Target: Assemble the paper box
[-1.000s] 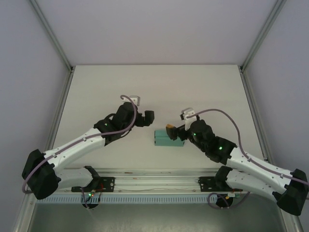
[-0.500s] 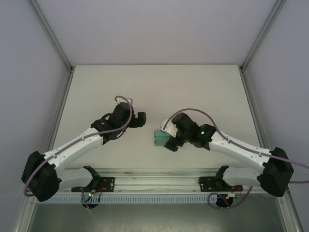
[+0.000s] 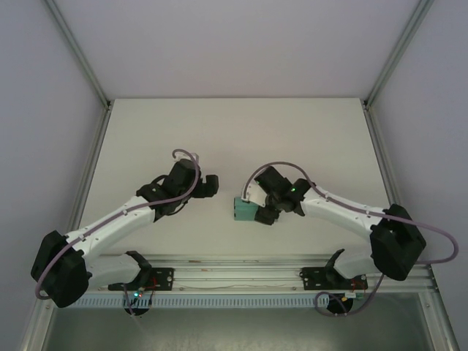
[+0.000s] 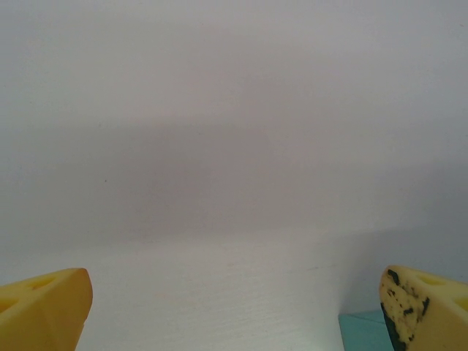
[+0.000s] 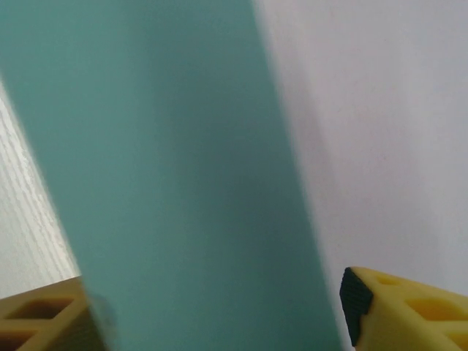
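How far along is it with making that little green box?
The paper box already looks folded into a small block. In hand: the right tool straddles it, grip unclear. The left tool hangs open nearby. Left: possibly closing end flaps, which I cannot see.

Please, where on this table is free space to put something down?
The far half of the table, up to the back wall, is bare. The middle is crowded: the right claw straddles the paper box, and the left claw hangs beside it.
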